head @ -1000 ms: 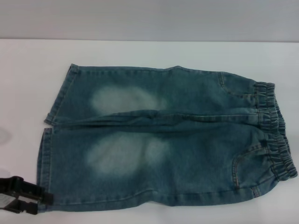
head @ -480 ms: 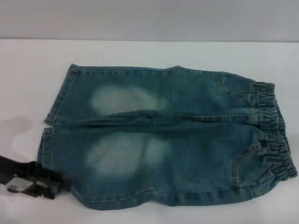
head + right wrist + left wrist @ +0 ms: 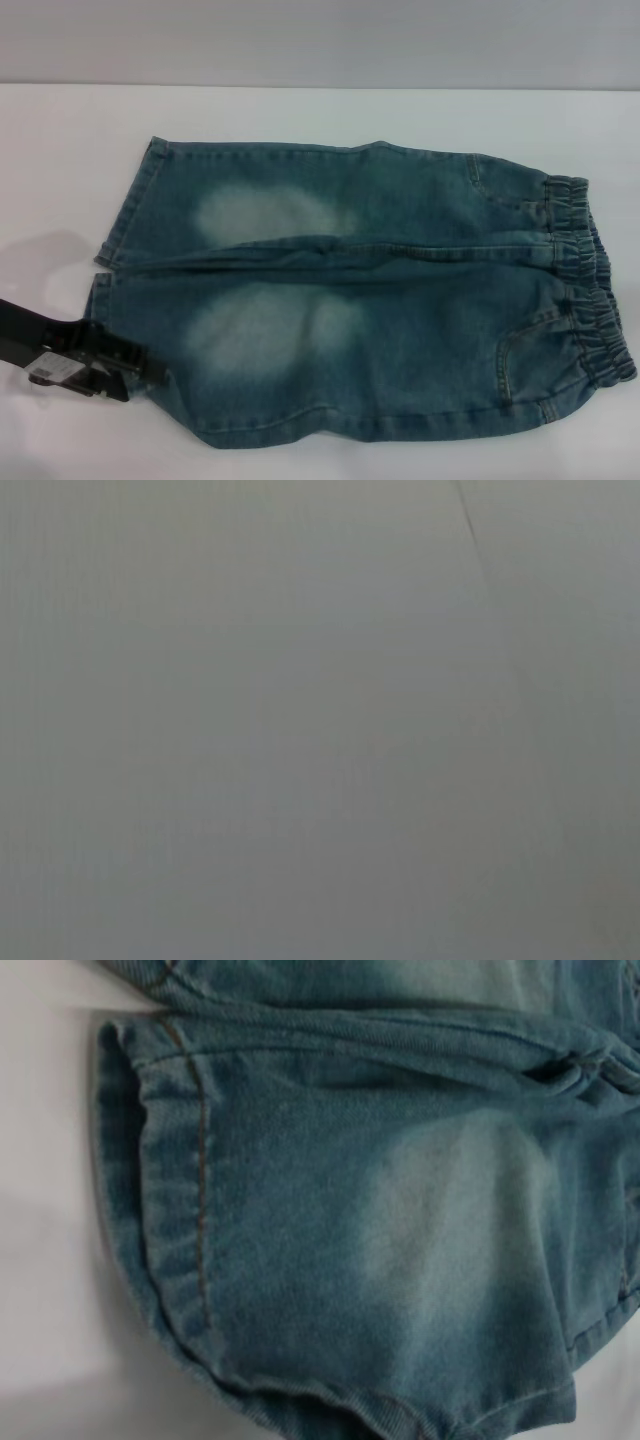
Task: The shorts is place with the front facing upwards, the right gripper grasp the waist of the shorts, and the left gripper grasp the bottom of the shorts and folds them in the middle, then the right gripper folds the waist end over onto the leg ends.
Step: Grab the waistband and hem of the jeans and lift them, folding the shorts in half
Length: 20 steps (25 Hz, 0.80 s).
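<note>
The shorts (image 3: 360, 300) lie flat and front-up on the white tabletop (image 3: 60, 150), spread across most of it. Laid out lengthwise, they offer one end to each arm. The waist end (image 3: 585, 290), with its ruffled elastic band, points to the robot's right. The leg ends (image 3: 110, 260) point to its left. That layout suits the fold the task asks for, since each pincer gets its own end without crossing over.

The near leg's hem looks lifted and pulled in at its front corner. The denim curves there in the left wrist view, where the bottom of the shorts (image 3: 165, 1210) shows its stitched edge bowing over the tabletop.

The left pincer (image 3: 125, 365) comes in low from the left edge, tilted about halfway between level and straight down. Its tip reaches the corner of the near hem and looks to be touching that denim with its jaws still part open, though the contact itself is partly hidden. Judging by this, the grasp of the leg hem is not yet closed.

The right pincer is out of sight, and its wrist camera shows only a blank grey surface.
</note>
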Each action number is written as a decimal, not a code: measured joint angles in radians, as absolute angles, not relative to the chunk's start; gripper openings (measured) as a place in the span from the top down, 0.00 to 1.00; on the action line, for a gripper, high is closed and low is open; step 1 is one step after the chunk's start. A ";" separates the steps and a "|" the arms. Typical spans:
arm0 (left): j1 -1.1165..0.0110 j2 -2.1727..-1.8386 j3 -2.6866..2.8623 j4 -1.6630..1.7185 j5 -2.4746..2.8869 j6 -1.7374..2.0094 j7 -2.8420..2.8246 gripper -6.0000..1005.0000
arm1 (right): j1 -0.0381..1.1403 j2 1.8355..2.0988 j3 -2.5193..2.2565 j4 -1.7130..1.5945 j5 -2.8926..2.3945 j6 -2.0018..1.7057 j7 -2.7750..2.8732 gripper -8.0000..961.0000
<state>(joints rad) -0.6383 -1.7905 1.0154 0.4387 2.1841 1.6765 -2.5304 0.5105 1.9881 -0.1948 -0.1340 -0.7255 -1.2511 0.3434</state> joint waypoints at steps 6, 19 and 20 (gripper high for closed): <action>-0.641 -1.778 1.012 0.439 2.184 1.668 -2.533 0.40 | 0.517 1.982 -0.195 -0.126 -0.726 -1.250 0.338 0.22; -0.633 -1.769 1.003 0.439 2.186 1.665 -2.534 0.41 | 0.524 1.978 -0.195 -0.124 -0.725 -1.248 0.336 0.22; -0.633 -1.764 1.000 0.439 2.186 1.664 -2.536 0.41 | 0.525 1.978 -0.195 -0.124 -0.725 -1.249 0.335 0.22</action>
<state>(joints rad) -0.6325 -1.7644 1.0003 0.4387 2.1860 1.6643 -2.5364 0.5248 1.9785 -0.1948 -0.1242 -0.7255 -1.2485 0.3355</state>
